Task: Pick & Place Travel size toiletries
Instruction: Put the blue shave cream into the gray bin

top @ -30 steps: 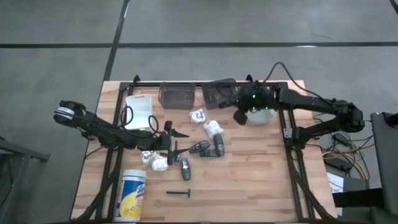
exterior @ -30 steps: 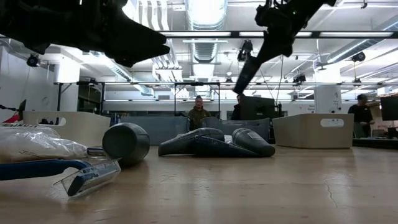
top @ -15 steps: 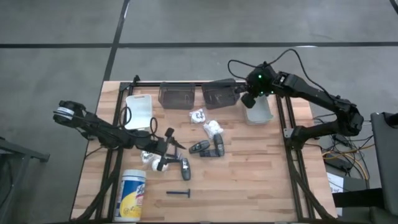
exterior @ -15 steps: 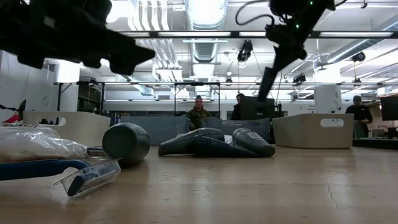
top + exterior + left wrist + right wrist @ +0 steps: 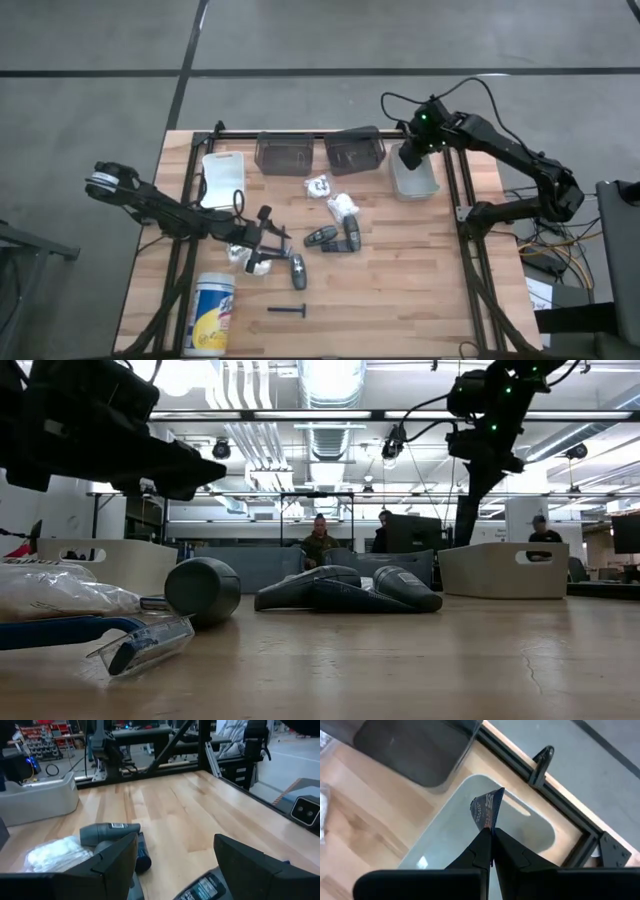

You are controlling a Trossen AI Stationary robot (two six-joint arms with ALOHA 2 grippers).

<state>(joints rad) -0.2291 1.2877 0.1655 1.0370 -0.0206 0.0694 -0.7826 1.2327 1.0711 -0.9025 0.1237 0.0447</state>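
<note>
While pinched between right jaws (image 5: 491, 836), packet (image 5: 486, 810), above grey bin (image 5: 536, 829)

Print on the dark packet (image 5: 485, 811) (pinched edge hidden) is unreadable.

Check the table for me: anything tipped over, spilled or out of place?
The white canister lies on its side near the front left corner. Otherwise nothing stands out: tubes and packets lie loose mid-table, unspilled.
</note>
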